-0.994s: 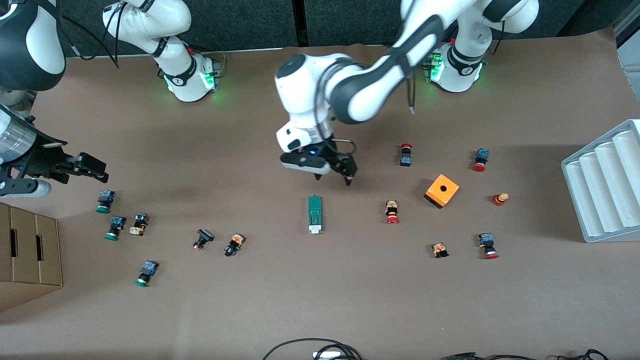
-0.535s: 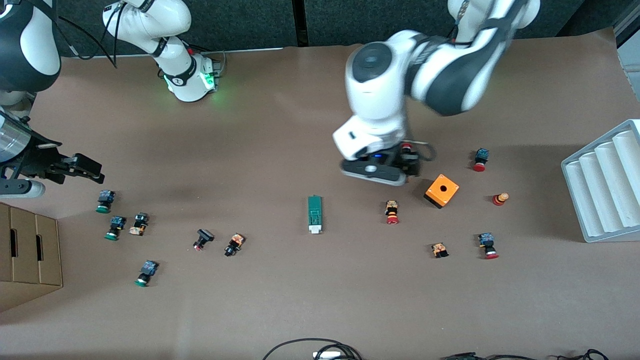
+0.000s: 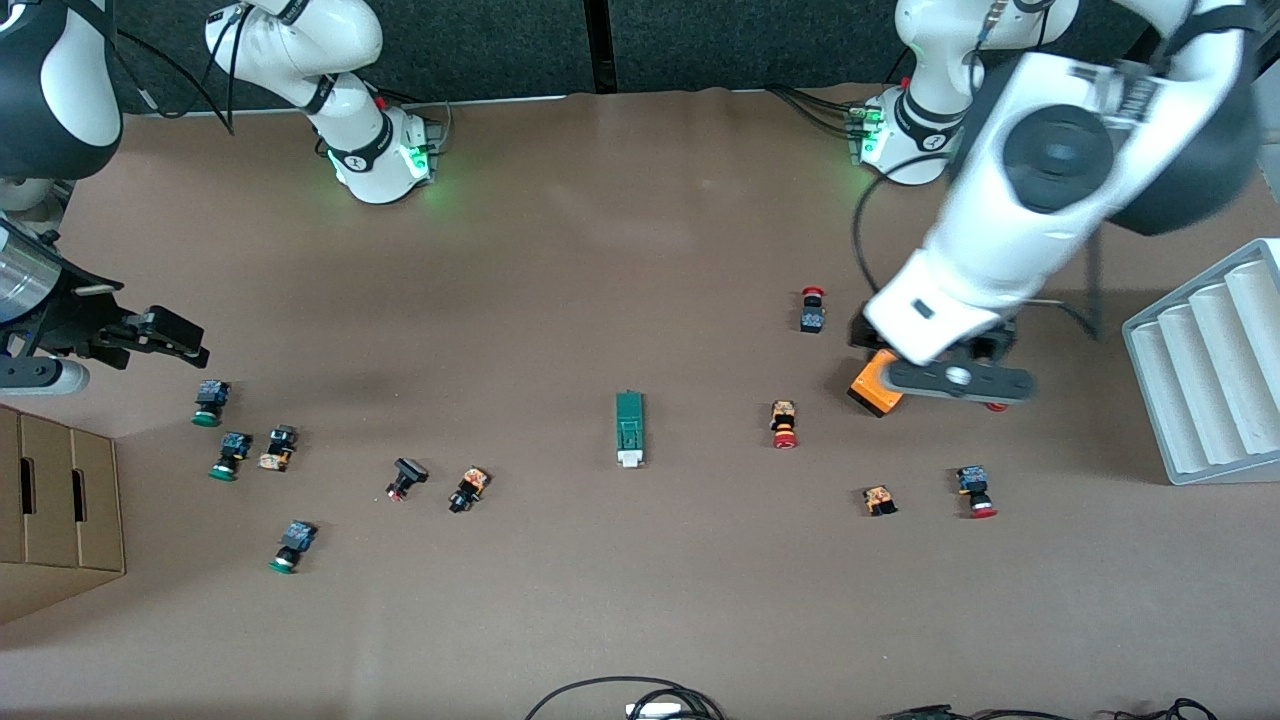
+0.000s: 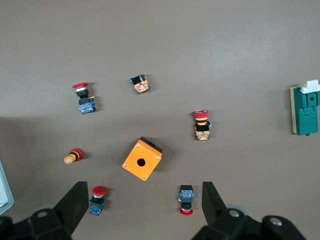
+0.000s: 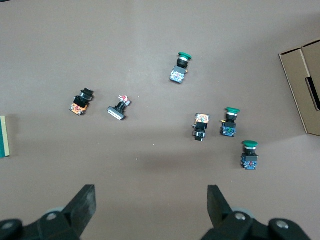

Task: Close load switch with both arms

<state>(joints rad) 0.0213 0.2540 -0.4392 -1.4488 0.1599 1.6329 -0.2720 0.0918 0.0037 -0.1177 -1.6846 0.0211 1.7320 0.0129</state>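
Standing by the table, I see the load switch [image 3: 629, 428] lying flat near the middle of the brown table [image 3: 640, 620], with its green body toward the robots and its white tab toward the front camera. Nothing touches it.

Both arms are well away from the switch. The left gripper [image 4: 142, 210] hangs high over the orange box [image 3: 872, 387], toward the left arm's end of the table. Its wrist view shows the two fingers [image 4: 75, 205] spread wide with nothing between them, and the switch sits only at the edge of that view. The right gripper [image 5: 150, 205] hangs over the right arm's end of the table, above bare table near the green buttons [image 3: 209, 403] and the cardboard box [image 3: 60, 510]. Its fingers are also apart and empty.

My judgement is that no closing step is in hand now; either the switch is already done, or the work is not begun, and from the white tab I cannot tell which.

If the switch is not yet closed, the next move asks both arms to come in over the middle. One gripper should hold the green body steady while the other pushes the white tab. The small buttons around must not be knocked.
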